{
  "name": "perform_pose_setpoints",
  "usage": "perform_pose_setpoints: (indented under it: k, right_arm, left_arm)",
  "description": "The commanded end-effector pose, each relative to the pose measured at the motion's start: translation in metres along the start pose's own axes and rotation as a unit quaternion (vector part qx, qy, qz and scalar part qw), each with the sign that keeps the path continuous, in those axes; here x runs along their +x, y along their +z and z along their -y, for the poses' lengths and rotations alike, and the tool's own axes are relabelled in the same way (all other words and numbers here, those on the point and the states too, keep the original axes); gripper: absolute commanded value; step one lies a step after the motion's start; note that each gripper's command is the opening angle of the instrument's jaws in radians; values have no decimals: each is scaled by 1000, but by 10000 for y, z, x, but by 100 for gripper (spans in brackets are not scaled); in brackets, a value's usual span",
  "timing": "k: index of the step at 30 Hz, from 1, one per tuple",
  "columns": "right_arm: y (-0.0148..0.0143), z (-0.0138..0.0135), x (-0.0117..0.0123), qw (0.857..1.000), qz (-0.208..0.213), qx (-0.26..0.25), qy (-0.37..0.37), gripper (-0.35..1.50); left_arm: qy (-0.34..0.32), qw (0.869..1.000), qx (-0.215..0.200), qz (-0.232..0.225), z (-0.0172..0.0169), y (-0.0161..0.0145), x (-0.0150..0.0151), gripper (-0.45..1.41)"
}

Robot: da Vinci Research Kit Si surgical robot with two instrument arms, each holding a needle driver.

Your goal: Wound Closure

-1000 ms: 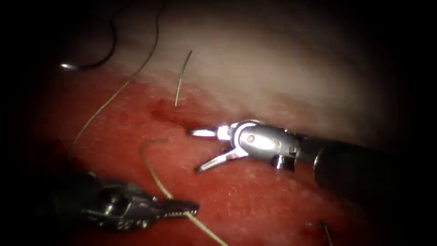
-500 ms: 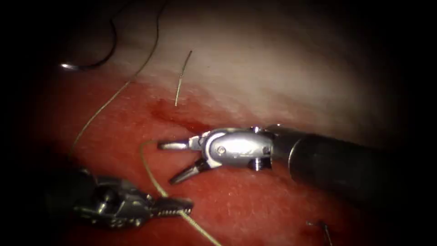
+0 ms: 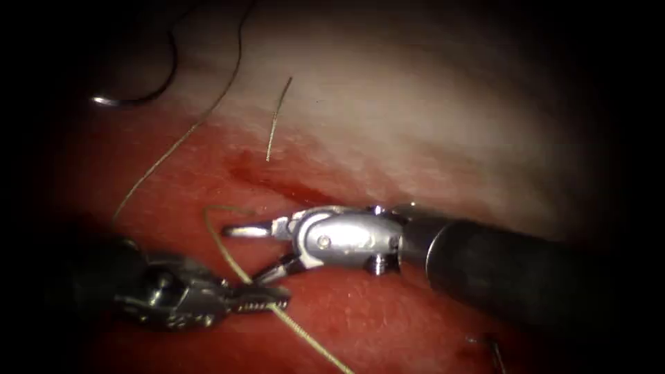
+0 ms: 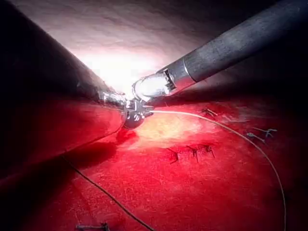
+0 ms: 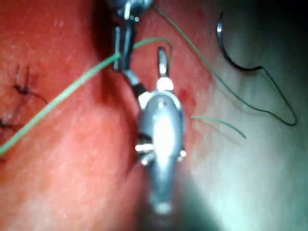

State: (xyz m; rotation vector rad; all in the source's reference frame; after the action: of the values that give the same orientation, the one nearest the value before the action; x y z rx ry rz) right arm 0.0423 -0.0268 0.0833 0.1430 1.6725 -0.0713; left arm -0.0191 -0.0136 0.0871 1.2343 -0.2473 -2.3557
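Needle lying free on the pale tissue, well up and left of the cut, not in the tissue and held by neither gripper; seen too in the right wrist view with dark thread trailing off it. Thread pale and greenish, looping just below the cut, running down past the cut's left end and pinched in the left gripper, then carrying on down and right of it. Left gripper pressed together on that thread, low and left of the cut; in the right wrist view clamped across the green strand. Right gripper spread wide just below the cut, holding nothing, one jaw level and pointing left, the other angled down with its tip just beside the left gripper and the thread; now further left and lower than a second ago, when it sat right of the loop. Loop itself shifted a little left since then. Short cut end standing on the tissue above the cut. Red fluid coating the tissue below the cut. In the left wrist view both grippers meeting close together, right gripper, thread stretching away from them, dark stitches nearby
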Motion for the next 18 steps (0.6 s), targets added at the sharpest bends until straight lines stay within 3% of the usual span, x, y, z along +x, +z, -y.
perform_pose_setpoints:
  k: [1, 18]
  right_arm:
    - [8, -5, -4, 1000, -2, -1, 1, 128]
    - [29, -1, 1, 994, -4, -10, -111, 126]
  left_arm:
    - [-1, 1000, 0, -1, -1, 8, -1, -45]
    - [-10, 1000, 0, -7, -2, 7, -1, -45]
